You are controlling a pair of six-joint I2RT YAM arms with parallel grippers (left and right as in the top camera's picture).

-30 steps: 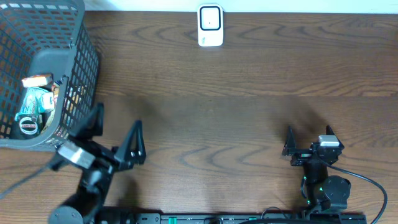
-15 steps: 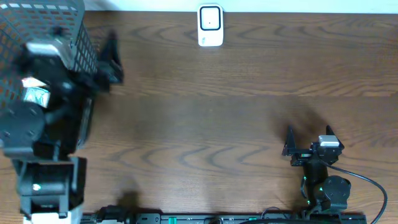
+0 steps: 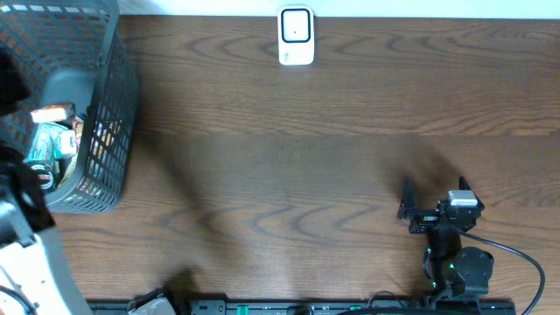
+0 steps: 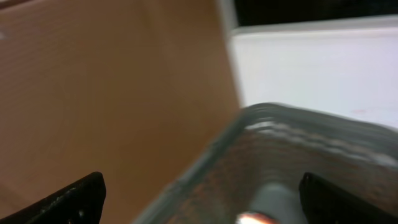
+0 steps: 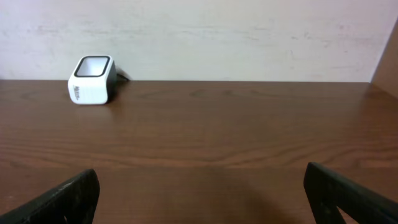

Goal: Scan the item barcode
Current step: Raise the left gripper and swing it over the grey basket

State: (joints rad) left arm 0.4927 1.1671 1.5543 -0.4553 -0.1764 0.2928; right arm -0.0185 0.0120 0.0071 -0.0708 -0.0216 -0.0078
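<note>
The left end effector (image 4: 214, 199) has swung up off the bench (image 3: 306, 166) to the basket (image 3: 109, 114), jaws spread wide; the right end effector (image 3: 433, 203) sits equally spread.

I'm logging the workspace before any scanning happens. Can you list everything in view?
table: one, dark brown wood, under everything
basket: one, grey mesh, table's far left corner
packaged items: several, count unclear, orange, teal and white, inside the basket
scanner: one, white, middle of the table's far edge
left hand: one, black fingers, open and empty, over the basket's rim, view blurred
right hand: one, black, open and empty, near right of the table
</note>
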